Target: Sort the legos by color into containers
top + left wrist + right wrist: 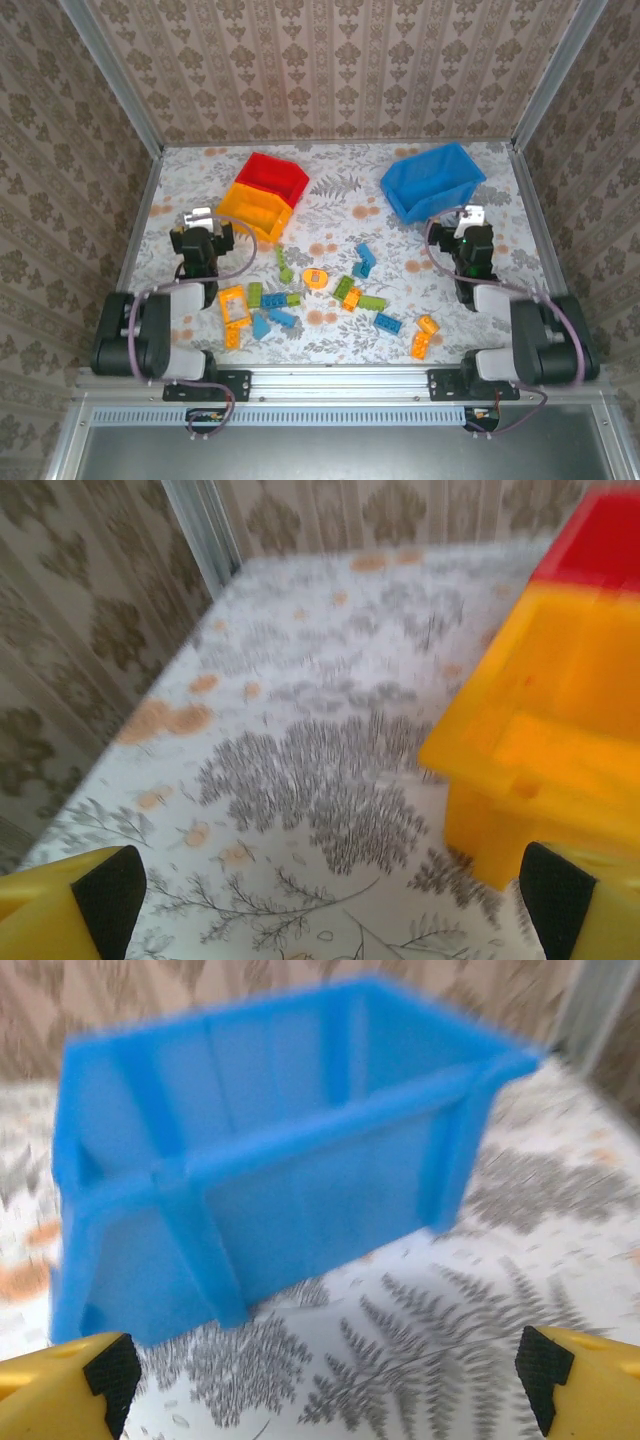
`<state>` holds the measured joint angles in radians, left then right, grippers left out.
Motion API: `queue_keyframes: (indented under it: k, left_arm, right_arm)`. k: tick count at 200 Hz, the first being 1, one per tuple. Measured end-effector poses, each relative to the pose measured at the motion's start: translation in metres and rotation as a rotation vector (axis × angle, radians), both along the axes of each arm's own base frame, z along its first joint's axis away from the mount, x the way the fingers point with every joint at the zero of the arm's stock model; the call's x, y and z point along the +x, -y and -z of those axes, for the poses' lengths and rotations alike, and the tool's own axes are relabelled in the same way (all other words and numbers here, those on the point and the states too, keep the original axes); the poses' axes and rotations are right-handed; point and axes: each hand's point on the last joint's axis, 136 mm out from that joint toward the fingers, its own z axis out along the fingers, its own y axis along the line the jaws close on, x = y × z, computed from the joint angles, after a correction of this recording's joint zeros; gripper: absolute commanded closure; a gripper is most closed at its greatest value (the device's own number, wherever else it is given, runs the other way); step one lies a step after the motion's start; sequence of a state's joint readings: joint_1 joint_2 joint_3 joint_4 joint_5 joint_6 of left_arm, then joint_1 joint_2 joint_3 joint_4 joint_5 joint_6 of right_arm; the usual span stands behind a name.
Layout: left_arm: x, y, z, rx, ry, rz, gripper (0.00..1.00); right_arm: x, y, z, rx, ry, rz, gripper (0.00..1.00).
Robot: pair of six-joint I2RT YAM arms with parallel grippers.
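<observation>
The legos lie scattered across the front middle of the table: an orange frame (233, 303), blue bricks (272, 299), green bricks (371, 302) and orange bricks (420, 346) among them. The yellow bin (255, 208) stands against the red bin (272, 175) at the back left, and the blue bin (432, 180) at the back right. My left gripper (207, 222) is open over bare table, just left of the yellow bin (560, 740), with the red bin (600, 540) behind it. My right gripper (468, 218) is open and empty, facing the blue bin (280, 1150) from the near side.
Patterned walls and metal frame posts (205, 530) close the table on the left, back and right. A strip of bare floral tabletop (345, 200) runs between the yellow and blue bins. Both arm bases sit at the near edge.
</observation>
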<state>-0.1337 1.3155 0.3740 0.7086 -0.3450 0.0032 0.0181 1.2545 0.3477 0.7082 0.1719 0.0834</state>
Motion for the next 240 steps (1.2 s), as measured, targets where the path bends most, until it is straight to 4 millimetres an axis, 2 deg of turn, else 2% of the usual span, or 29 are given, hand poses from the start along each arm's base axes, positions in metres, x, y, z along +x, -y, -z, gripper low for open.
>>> queue_keyframes:
  k: [8, 27, 39, 50, 61, 69, 75, 81, 91, 102, 114, 125, 133, 146, 155, 190, 221, 240]
  left_arm:
    - [-0.007, 0.004, -0.023, -0.009, 0.043, -0.009, 0.00]
    - [-0.024, 0.015, -0.082, -0.069, 0.145, -0.018, 0.00]
    - [-0.037, 0.033, -0.120, -0.118, 0.209, 0.014, 0.00]
    - [-0.048, 0.051, -0.148, -0.193, 0.233, 0.050, 0.00]
    - [-0.054, 0.059, -0.169, -0.323, 0.192, 0.054, 0.00]
    - [-0.055, 0.056, -0.180, -0.402, 0.162, 0.034, 0.00]
    - [-0.054, 0.052, -0.185, -0.479, 0.138, 0.010, 0.00]
    - [-0.052, 0.048, -0.184, -0.550, 0.113, -0.009, 0.00]
    - [-0.051, 0.042, -0.171, -0.659, 0.056, -0.042, 0.00]
    - [-0.053, 0.038, -0.137, -0.761, -0.062, -0.110, 0.00]
    - [-0.057, 0.044, -0.101, -0.823, -0.204, -0.167, 0.02]
    - [-0.062, 0.053, -0.070, -0.855, -0.334, -0.213, 0.05]
    - [-0.066, 0.057, -0.050, -0.869, -0.423, -0.250, 0.06]
    - [-0.067, 0.061, -0.030, -0.882, -0.527, -0.297, 0.09]
    - [-0.062, 0.064, -0.024, -0.891, -0.574, -0.315, 0.10]
    - [-0.019, 0.078, -0.009, -0.918, -0.662, -0.337, 0.13]
    - [0.008, 0.087, 0.016, -0.937, -0.736, -0.357, 0.29]
    - [0.016, 0.091, 0.033, -0.935, -0.782, -0.374, 0.36]
  right_arm:
    - [-0.008, 0.005, -0.027, 0.007, 0.048, 0.037, 0.00]
    - [-0.027, 0.013, -0.116, 0.067, 0.190, 0.112, 0.00]
    - [-0.040, 0.013, -0.178, 0.160, 0.276, 0.130, 0.00]
    - [-0.050, 0.009, -0.225, 0.271, 0.323, 0.112, 0.00]
    - [-0.060, 0.003, -0.258, 0.397, 0.362, 0.073, 0.00]
    - [-0.065, 0.001, -0.267, 0.489, 0.380, 0.049, 0.00]
    - [-0.068, 0.000, -0.264, 0.566, 0.377, 0.032, 0.00]
    - [-0.068, 0.000, -0.252, 0.640, 0.354, 0.026, 0.00]
    - [-0.062, 0.001, -0.217, 0.750, 0.254, 0.047, 0.00]
    - [-0.054, -0.002, -0.168, 0.840, 0.072, 0.108, 0.01]
    - [-0.050, -0.016, -0.121, 0.880, -0.136, 0.149, 0.09]
    - [-0.053, -0.028, -0.090, 0.894, -0.290, 0.173, 0.12]
    - [-0.057, -0.035, -0.077, 0.902, -0.367, 0.179, 0.13]
    - [-0.059, -0.041, -0.070, 0.908, -0.427, 0.180, 0.13]
    - [-0.058, -0.043, -0.070, 0.911, -0.446, 0.181, 0.12]
    - [-0.029, -0.048, -0.070, 0.902, -0.505, 0.183, 0.10]
    - [-0.013, -0.052, -0.048, 0.875, -0.586, 0.201, 0.10]
    - [-0.007, -0.050, -0.038, 0.859, -0.616, 0.229, 0.10]
